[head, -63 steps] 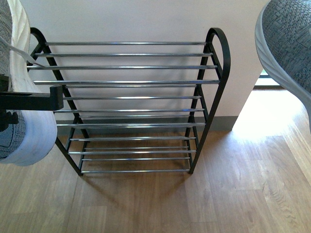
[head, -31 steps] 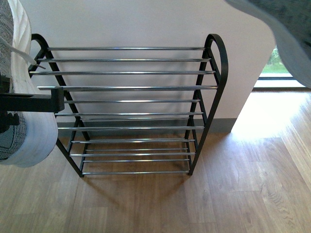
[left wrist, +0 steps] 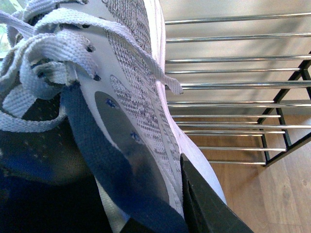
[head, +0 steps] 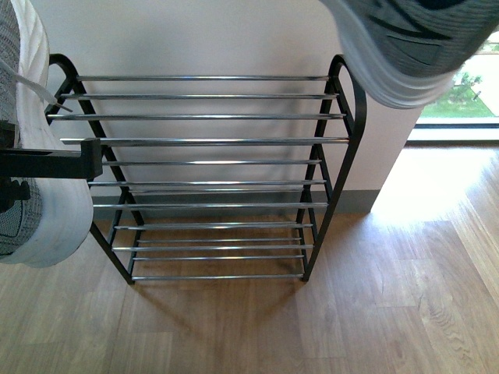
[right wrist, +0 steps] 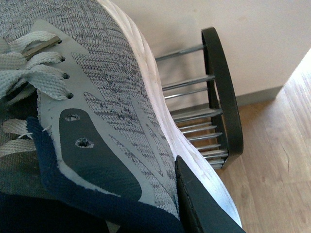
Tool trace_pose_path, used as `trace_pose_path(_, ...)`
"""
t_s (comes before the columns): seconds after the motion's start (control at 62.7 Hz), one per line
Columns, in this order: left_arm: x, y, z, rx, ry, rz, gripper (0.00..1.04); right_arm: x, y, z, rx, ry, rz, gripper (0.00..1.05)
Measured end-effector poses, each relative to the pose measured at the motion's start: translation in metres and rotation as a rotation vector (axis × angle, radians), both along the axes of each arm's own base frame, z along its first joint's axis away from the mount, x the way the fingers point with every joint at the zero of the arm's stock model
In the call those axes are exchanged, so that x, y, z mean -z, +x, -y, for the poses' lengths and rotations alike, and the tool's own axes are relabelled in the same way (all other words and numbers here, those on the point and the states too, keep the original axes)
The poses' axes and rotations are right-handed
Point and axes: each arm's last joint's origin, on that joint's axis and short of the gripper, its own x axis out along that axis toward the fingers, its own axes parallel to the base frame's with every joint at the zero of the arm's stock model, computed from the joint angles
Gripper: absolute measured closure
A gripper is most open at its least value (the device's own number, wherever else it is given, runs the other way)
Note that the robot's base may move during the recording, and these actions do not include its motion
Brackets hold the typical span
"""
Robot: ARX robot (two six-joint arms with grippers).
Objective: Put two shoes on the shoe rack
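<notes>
Two grey knit sneakers hang in the air, one in each gripper, before the shoe rack, which stands on the wood floor against a pale wall. The left sneaker stands on end at the left edge of the front view, its thick white sole turned toward the rack and covering part of the rack's left side. The left gripper is clamped on the shoe's side wall beside the eyelets. One black finger lies level across the sole, about as high as the rack's middle tiers, and its partner is hidden by the shoe. The right sneaker is carried high across the upper right corner of the front view. It is blurred, with its sole facing down and toward the rack, just above the top of the right arch; whether they touch cannot be told. The right gripper is likewise closed on that shoe's side wall, with a black finger pressed against the white sole edge below the dark zigzag mark. Both arms are out of sight. The left wrist view looks along its sneaker to the chrome bars, and the right wrist view looks past its sneaker to the arch.
</notes>
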Motion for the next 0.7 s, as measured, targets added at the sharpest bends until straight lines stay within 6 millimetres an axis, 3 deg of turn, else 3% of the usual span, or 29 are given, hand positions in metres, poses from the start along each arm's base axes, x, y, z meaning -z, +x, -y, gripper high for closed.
trace_pose_path(0.191,0.000,0.000,0.000,0.000,0.000,0.000,1.03,0.024,0.037,-0.006,0.121,-0.015,-0.076,1.03)
trace_pose_path(0.367,0.000,0.000,0.000,0.000,0.000,0.000,1.03,0.043,0.066,0.005,0.210,-0.040,-0.136,1.03)
trace_pose_path(0.702,0.000,0.000,0.000,0.000,0.000,0.000,1.03,0.043,0.090,0.016,0.238,0.012,-0.178,1.03)
